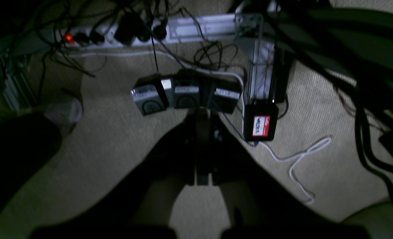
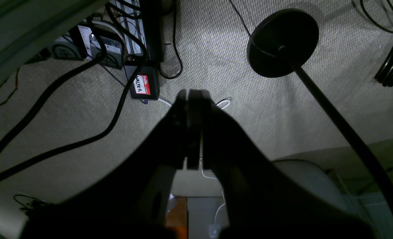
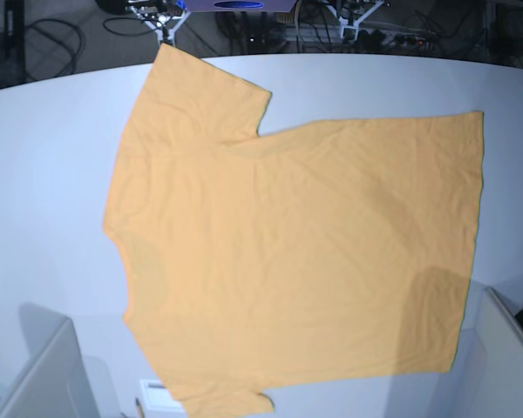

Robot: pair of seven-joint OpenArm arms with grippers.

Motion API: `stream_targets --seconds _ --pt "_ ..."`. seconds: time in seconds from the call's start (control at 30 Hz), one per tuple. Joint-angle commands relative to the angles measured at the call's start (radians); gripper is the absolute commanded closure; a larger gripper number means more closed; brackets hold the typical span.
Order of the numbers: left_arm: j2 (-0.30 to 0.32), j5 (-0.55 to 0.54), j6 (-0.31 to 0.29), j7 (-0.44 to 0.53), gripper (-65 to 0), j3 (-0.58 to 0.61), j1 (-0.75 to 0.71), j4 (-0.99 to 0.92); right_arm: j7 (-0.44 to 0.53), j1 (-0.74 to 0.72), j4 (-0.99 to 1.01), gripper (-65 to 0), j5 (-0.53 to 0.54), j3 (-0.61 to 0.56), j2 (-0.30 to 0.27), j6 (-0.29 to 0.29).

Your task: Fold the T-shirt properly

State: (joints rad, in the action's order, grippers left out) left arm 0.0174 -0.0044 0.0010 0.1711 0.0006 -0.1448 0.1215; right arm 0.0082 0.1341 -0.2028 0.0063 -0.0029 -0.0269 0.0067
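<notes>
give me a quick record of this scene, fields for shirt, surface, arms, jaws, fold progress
shirt: plain light-orange short-sleeved cotton T-shirt, spread flat, no fold visible
surface: white table, shirt covers most of it
arms: both show at the top edge of the base view; both wrist cameras look down at beige carpet with cables
jaws: left gripper shut, right gripper shut, both holding nothing
fold progress: not started

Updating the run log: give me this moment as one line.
T-shirt: flat, unfolded on table | left tool: shut, empty, off table | right tool: shut, empty, off table
</notes>
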Motion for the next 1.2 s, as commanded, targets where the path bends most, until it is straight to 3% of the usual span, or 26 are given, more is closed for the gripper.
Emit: stream_targets --seconds 0.0,0.77,0.97,1.17 --pt "0.000 -0.001 0.006 0.000 0.0 -0.001 -0.019 0.017 -0.001 0.006 -0.002 0.0 -0.002 -0.001 -0.003 -0.007" --pt "0.003 -0.001 0.006 0.002 0.0 -0.001 -0.039 0.025 0.003 0.029 -0.013 0.0 -0.002 -0.001 -0.003 -0.007" --pt "0.005 0.004 0.006 0.006 0.0 0.002 -0.075 0.036 0.115 0.092 -0.028 0.0 -0.002 -0.001 -0.014 -0.007" --pt "0.029 0.008 0.006 0.006 0.0 0.011 -0.215 0.243 0.125 0.152 -0.033 0.0 0.002 0.007 -0.035 -0.007"
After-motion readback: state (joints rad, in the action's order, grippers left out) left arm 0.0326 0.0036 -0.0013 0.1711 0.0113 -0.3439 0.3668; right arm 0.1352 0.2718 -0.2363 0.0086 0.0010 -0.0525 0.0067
